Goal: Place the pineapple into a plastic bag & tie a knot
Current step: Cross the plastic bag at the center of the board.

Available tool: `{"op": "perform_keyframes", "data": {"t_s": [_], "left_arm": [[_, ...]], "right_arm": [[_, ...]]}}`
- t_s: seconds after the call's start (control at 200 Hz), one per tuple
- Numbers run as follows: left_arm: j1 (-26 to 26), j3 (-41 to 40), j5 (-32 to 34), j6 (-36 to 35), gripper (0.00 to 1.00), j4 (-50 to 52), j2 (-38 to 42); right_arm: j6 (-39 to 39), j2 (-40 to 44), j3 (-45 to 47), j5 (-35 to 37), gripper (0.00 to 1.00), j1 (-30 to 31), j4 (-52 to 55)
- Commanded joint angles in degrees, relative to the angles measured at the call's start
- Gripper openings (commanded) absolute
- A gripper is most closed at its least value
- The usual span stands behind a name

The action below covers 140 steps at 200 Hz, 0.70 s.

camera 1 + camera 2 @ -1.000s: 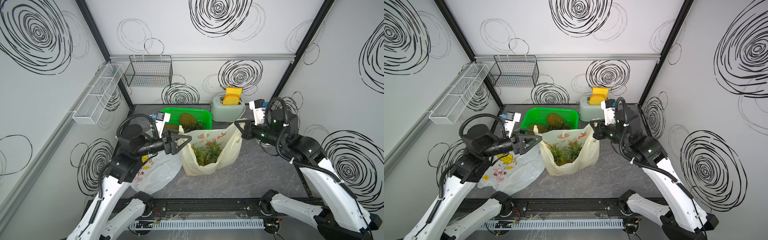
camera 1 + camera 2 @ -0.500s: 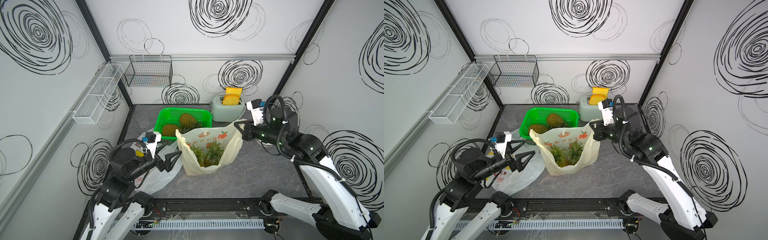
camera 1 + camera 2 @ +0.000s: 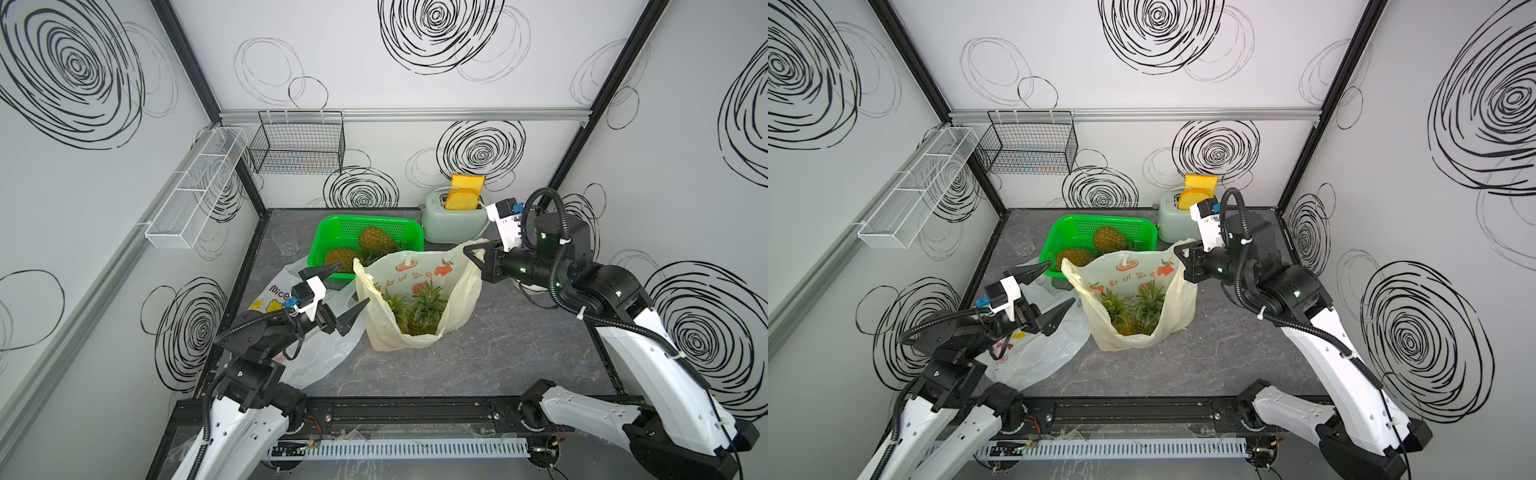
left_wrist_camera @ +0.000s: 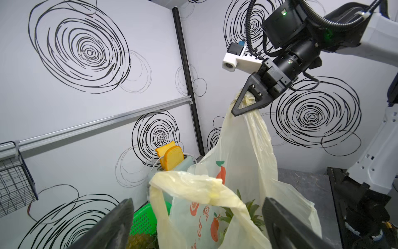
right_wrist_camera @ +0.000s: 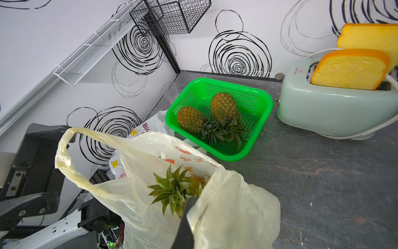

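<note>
A pale yellow plastic bag (image 3: 453, 291) (image 3: 1167, 299) stands open mid-table with two pineapple crowns (image 3: 417, 301) (image 5: 172, 189) showing inside. My right gripper (image 3: 473, 253) (image 3: 1181, 251) (image 5: 191, 207) is shut on the bag's right handle (image 4: 247, 101) and holds it up. The left handle (image 4: 193, 185) (image 5: 64, 151) hangs free. My left gripper (image 3: 355, 282) (image 3: 1062, 281) (image 4: 197, 199) is open just beside that free handle, its fingers (image 4: 114, 222) wide apart; I cannot tell whether they touch it.
A green basket (image 3: 328, 232) behind the bag holds two more pineapples (image 3: 374, 239). A mint toaster (image 3: 449, 224) with bread stands back right. A clear cup (image 3: 284, 239) is back left. A translucent printed bag (image 3: 324, 353) lies under my left arm. Wire baskets (image 3: 299, 145) hang on the walls.
My left arm dropped low and pulled back from the bag's left handle, then came forward to it again, still open. The right gripper kept its hold almost without moving.
</note>
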<state>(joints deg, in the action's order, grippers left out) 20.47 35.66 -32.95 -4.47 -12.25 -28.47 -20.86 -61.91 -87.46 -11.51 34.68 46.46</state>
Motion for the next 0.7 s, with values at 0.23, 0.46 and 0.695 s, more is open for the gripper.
{"op": "perform_keyframes", "data": {"t_s": [0.23, 0.46, 0.695], "left_arm": [[3.93, 3.97, -0.43, -3.72, 0.97, -6.89, -8.77], [5.88, 2.79, -1.07, -5.31, 0.97, -5.68, -10.88], [7.21, 2.90, -0.54, -6.74, 0.12, -3.09, -10.82]], "right_arm": [[1.51, -0.59, -1.25, -2.45, 0.00, 0.06, 1.36], [2.18, -0.84, -1.35, -3.02, 0.00, 0.21, 1.71], [3.73, -1.52, -1.75, -3.93, 0.00, 0.22, 2.20]]}}
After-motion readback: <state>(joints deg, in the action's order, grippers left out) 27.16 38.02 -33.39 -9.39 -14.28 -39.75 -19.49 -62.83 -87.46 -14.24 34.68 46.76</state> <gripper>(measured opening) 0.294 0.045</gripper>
